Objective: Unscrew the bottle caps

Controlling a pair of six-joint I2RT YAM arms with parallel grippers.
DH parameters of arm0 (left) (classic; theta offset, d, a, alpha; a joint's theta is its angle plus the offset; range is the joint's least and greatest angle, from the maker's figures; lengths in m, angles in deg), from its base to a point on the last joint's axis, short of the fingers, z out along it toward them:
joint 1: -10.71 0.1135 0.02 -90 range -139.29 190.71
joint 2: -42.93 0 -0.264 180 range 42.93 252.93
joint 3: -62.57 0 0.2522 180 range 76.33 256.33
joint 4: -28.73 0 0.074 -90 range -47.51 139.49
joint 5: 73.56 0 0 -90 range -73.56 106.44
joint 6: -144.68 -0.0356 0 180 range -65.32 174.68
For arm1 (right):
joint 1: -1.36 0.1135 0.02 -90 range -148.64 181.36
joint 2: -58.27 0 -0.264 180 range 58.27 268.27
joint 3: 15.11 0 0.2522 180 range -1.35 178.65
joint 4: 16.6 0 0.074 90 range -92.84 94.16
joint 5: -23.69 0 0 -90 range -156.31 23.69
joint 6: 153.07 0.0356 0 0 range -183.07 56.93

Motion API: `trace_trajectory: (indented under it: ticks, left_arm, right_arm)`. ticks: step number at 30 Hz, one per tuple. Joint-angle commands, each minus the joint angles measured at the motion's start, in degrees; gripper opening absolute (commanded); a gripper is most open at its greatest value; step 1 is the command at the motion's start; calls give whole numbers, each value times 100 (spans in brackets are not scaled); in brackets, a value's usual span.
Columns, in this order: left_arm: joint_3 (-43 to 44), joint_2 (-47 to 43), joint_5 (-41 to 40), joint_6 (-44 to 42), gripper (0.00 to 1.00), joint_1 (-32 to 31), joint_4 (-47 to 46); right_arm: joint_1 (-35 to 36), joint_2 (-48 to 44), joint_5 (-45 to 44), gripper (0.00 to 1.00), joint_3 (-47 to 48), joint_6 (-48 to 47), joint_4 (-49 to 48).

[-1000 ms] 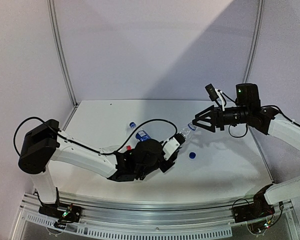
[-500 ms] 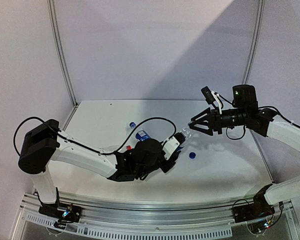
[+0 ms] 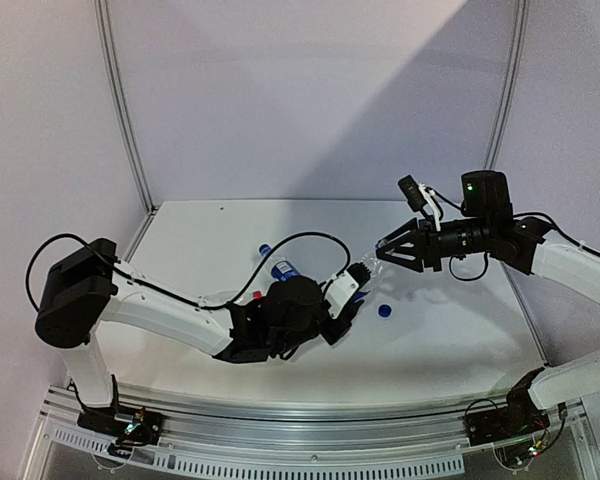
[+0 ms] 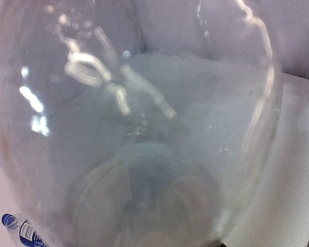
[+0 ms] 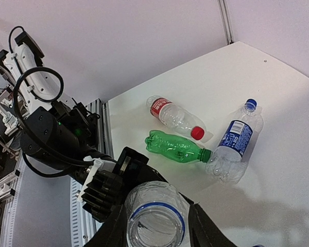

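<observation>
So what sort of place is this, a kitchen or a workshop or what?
Probably a robotics test booth, not a kitchen: plain partition walls between metal posts, a white table, a left arm and right arm bolted to an aluminium rail, and plastic bottles lying loose.

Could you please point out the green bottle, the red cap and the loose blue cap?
green bottle [image 5: 175,148], right wrist view, middle of its body.
red cap [image 5: 197,133], right wrist view, its side.
loose blue cap [image 3: 384,311], top external view, its top.
</observation>
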Motion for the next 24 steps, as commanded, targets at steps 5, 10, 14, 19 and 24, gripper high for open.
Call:
trace_trajectory:
  ticks: [5,10,14,19,24]
  left_arm:
    - [-56,-149,121,32,37,71,-116]
    - [-56,-179,122,69,40,71,-106]
    - [-56,-183,-40,84,76,71,-59]
    - [-169,-334,-53,116,92,70,208]
    - [-462,-538,-57,62,97,84,266]
  right_arm:
    - [52,-10,23,30,-67,37,-141]
    - [52,7,49,9,-40,-7,-93]
    - [49,47,-300,1,214,-362,328]
    - [49,142,-1395,0,753,-1213,1276]
    - [29,154,-2846,0,1280,-1721,1997]
